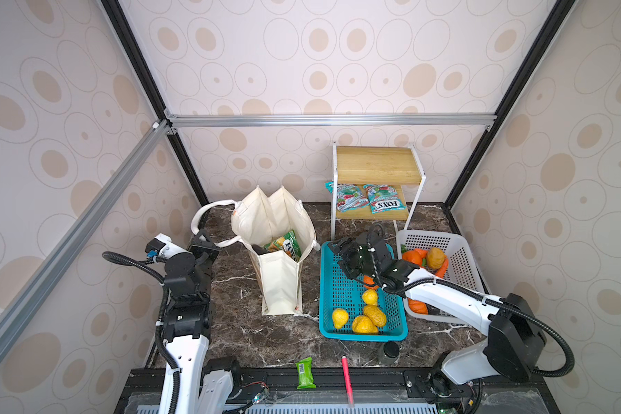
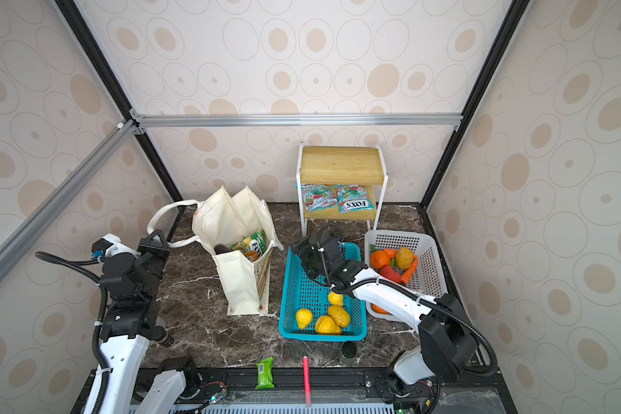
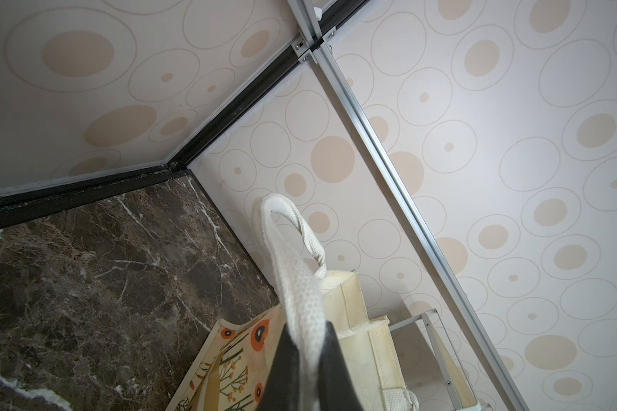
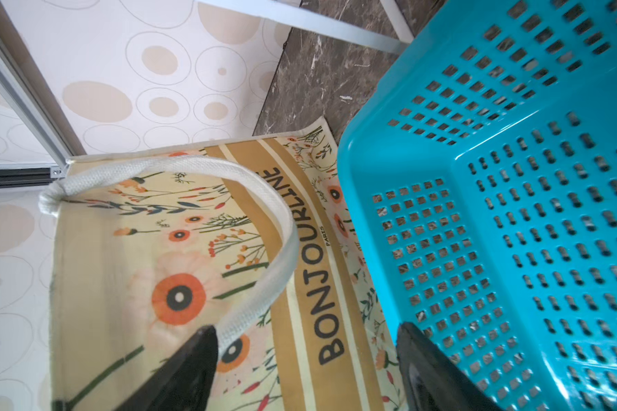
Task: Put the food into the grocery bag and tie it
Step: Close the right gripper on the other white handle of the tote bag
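The cream grocery bag point(image 1: 280, 286) point(image 2: 239, 286) stands open left of centre, and a green and orange Fox's packet point(image 1: 284, 245) point(image 2: 254, 243) shows inside it. My left gripper point(image 1: 204, 244) point(image 3: 309, 338) is shut on the bag's left white strap handle point(image 1: 202, 218) point(image 3: 300, 284) and holds it out to the left. My right gripper point(image 1: 333, 248) point(image 4: 307, 331) stands open beside the bag's floral side point(image 4: 179, 249). The other strap point(image 4: 264, 199) runs just inside one of its fingers. Several yellow lemons point(image 1: 370, 296) point(image 2: 335, 298) lie in the blue basket point(image 1: 328, 324).
The blue basket point(image 4: 513, 213) sits right of the bag. A white basket point(image 1: 459, 247) with orange and green toy vegetables is further right. A wooden shelf point(image 1: 377, 165) at the back holds teal Fox's packets point(image 1: 384, 202). A green bar point(image 1: 305, 372), a red pen point(image 1: 346, 376) and a dark jar point(image 1: 389, 351) lie along the front edge.
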`<state>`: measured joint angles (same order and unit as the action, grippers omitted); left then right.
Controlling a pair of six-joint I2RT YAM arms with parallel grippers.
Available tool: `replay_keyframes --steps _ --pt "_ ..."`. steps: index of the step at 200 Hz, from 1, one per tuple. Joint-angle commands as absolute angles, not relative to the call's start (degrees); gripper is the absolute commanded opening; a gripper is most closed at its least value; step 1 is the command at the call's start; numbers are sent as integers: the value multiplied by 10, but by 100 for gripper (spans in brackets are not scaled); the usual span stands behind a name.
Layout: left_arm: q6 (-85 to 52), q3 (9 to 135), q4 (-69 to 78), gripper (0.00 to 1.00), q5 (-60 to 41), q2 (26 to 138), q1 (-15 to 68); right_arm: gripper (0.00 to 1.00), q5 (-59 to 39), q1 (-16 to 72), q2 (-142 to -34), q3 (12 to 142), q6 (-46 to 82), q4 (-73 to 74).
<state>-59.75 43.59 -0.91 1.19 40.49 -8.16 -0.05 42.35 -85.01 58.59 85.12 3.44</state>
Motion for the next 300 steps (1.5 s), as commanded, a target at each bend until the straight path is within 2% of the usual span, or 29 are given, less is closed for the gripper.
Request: replay_keyframes --steps 1,64,103,131,137,153,160,176,184,238,254,262,279,300 --pt "-601 438 8 0 13 401 -84 76 -3 435 -888 589 929 119" --pt "-598 436 5 0 15 394 -85 76 12 449 -957 617 962 222" --pt "-598 436 5 0 15 394 -85 76 21 450 -973 619 1003 248" --pt "-603 432 9 0 9 394 -85 73 19 460 -973 646 976 225" --pt "-604 431 9 0 9 394 -85 70 20 464 -975 649 976 224" --pt "-605 432 10 0 9 394 -84 53 14 470 -988 657 978 242" --pt "-604 433 9 0 8 394 -85 42 16 471 -992 657 978 256" --pt "-602 435 10 0 9 394 -84 9 25 469 -990 655 970 262" --pt "-600 437 8 0 11 394 -85 0 34 469 -982 654 956 251" --pt "-586 450 0 0 15 394 -85 0 119 465 -886 665 770 77" --pt "-589 444 0 0 10 392 -84 10 73 444 -882 639 796 73" --pt "-593 439 1 0 9 391 -85 23 43 436 -886 622 818 89" --pt "-598 429 6 0 7 392 -84 43 -1 431 -906 604 848 140" --pt "-602 428 8 0 4 395 -85 56 -50 432 -941 638 841 149"
